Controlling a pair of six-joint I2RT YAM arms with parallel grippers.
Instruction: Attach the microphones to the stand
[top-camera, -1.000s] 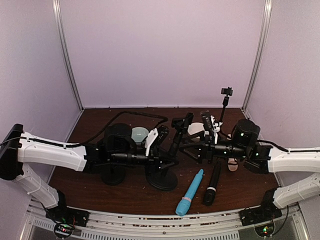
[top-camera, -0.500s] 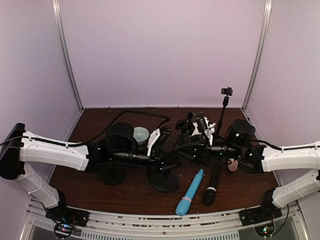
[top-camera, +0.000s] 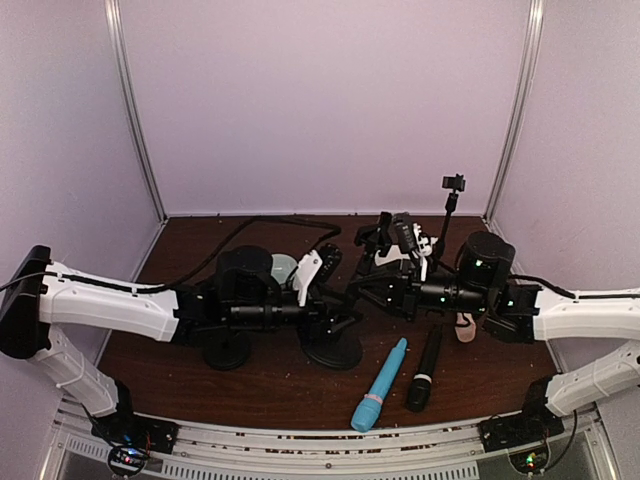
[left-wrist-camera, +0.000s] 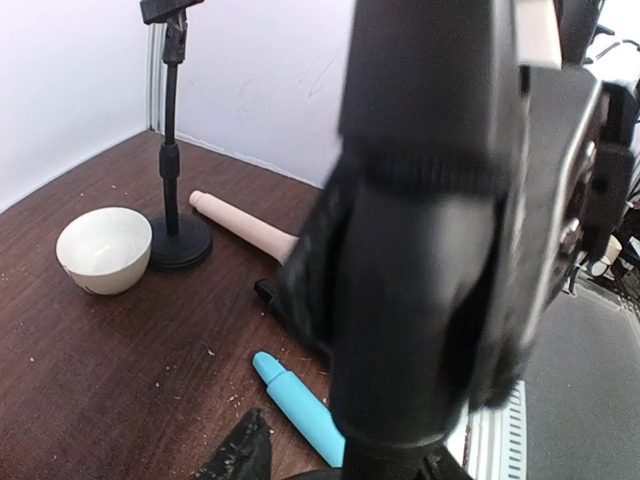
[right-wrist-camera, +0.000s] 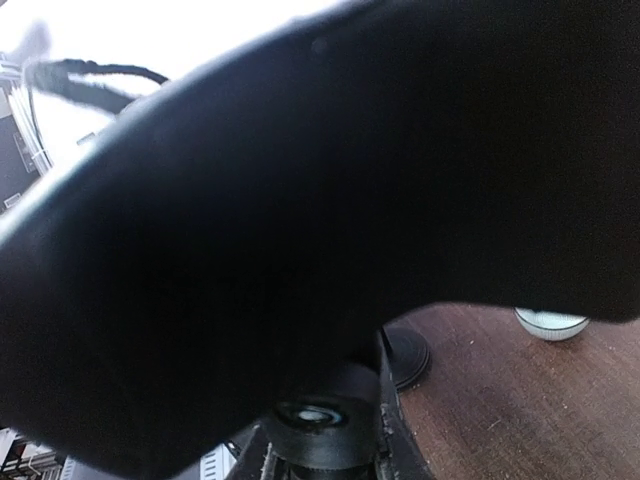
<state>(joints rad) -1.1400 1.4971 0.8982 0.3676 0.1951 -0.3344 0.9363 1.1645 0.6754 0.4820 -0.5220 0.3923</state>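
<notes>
Blue cylindrical microphone (top-camera: 380, 397), woodgrain table (top-camera: 270, 395).

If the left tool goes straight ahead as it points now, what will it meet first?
Probably the black stand between the arms; its upper part fills the left wrist view, though depth is unclear.

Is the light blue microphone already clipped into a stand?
No, the light blue microphone lies flat on the table beside the black microphone, near the front edge.
</notes>
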